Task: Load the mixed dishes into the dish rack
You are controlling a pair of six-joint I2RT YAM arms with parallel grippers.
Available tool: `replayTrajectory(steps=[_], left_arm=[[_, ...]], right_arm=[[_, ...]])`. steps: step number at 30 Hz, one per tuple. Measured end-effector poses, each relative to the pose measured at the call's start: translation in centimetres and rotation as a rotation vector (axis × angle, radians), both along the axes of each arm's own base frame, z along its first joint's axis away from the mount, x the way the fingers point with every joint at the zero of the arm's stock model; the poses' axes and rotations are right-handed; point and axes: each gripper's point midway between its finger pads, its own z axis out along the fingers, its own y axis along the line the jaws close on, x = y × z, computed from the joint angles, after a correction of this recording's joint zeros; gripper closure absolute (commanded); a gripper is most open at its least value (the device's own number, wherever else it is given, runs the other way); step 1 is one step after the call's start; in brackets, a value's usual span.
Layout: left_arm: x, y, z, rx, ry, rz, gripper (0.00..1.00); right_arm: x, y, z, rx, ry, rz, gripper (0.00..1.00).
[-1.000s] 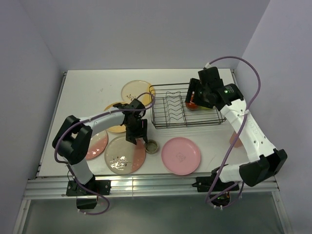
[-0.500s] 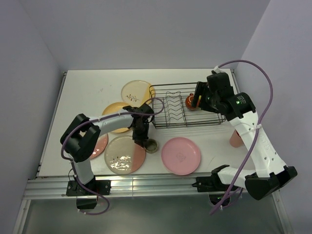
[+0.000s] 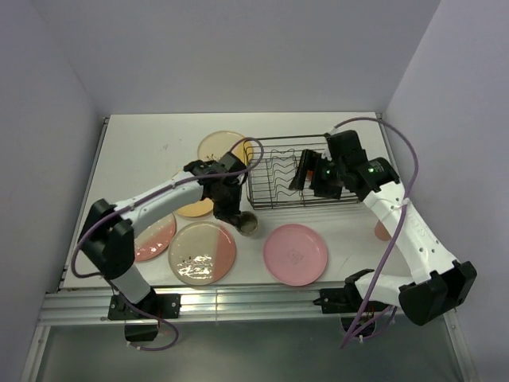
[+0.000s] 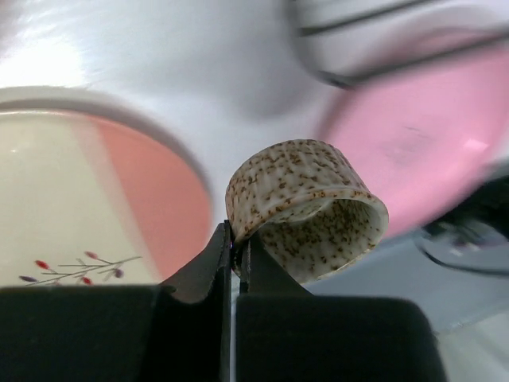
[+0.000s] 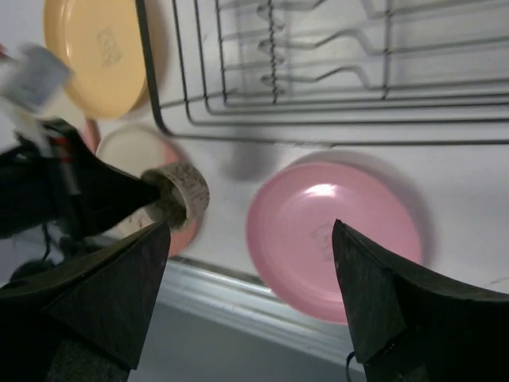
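White tabletop (image 3: 143, 151) is bearing the scene. Small speckled cream ceramic cup (image 4: 306, 211) is hanging tilted, seemingly just off the surface, between round cream-and-pink sprig plate (image 4: 95, 199) and round pink plate (image 4: 421, 135). Left gripper (image 4: 235, 255) is pinching its rim, jaws closed on the wall. Step in hand: carrying it. Next: handing it to the right gripper, for the rectangular dark wire dish rack (image 3: 274, 204). Right gripper (image 3: 306, 179), spread wide and empty, is hovering above the rack, coming to take the cup.
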Motion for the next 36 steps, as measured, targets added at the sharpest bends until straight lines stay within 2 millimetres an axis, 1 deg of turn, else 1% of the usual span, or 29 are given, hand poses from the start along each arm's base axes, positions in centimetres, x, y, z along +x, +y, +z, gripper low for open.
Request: replayTrajectory(steps=[2,3,4,6,8,9,10,12,14,16,21,25,28,32,36], left_arm=[[0.3,-1.1,3.4,-0.101,-0.053,-0.017,1.0],[0.3,-1.7,5.1,-0.158,-0.076,-0.027,1.0],[0.3,-2.2,6.9,-0.222,-0.103,-0.036,1.0],[-0.1,-3.0,10.7,-0.362,-0.153,-0.064,1.0],[-0.2,-3.0,13.8,-0.471,-0.192,-0.085,1.0],[-0.3,-2.6,14.8,-0.509,-0.194,-0.077,1.0],[0.0,-2.5,16.3,-0.588,-0.2,-0.072,1.0],[0.7,-2.4,18.3,-0.714,-0.223,-0.067,1.0],[1.0,-2.1,19.6,-0.818,-0.217,-0.056,1.0],[1.0,-2.1,20.5,-0.899,-0.193,-0.062,1.0],[0.1,-3.0,22.8,-1.043,-0.157,-0.131,1.0],[-0.2,-3.4,24.7,-1.141,-0.151,-0.17,1.0],[-0.4,-3.6,26.0,-1.206,-0.153,-0.196,1.0],[-0.7,-3.8,26.8,-1.277,-0.128,-0.204,1.0],[-0.8,-4.1,26.1,-1.317,-0.055,-0.186,1.0]], right_arm=[[-0.9,2.0,-1.6,0.093,0.059,0.061,0.09],[-1.3,2.9,-2.0,0.144,0.084,0.09,0.09],[-1.7,3.9,-2.4,0.2,0.107,0.117,0.09],[-2.4,5.7,-2.5,0.306,0.144,0.163,0.09],[-2.7,7.3,-1.8,0.419,0.156,0.202,0.09],[-2.6,7.9,-1.0,0.473,0.142,0.216,0.09],[-2.4,8.4,0.0,0.521,0.123,0.229,0.09],[-2.4,9.3,1.8,0.603,0.086,0.262,0.1],[-2.4,10.0,3.9,0.694,0.04,0.291,0.1],[-2.5,10.5,5.4,0.765,0.003,0.307,0.1],[-2.4,11.1,8.0,0.911,-0.035,0.316,0.1],[-2.5,11.3,10.1,0.997,-0.077,0.334,0.09],[-2.9,11.3,11.8,1.07,-0.109,0.355,0.09],[-3.4,11.2,14.0,1.13,-0.156,0.386,0.09],[-4.1,10.9,16.8,1.205,-0.221,0.428,0.09]])
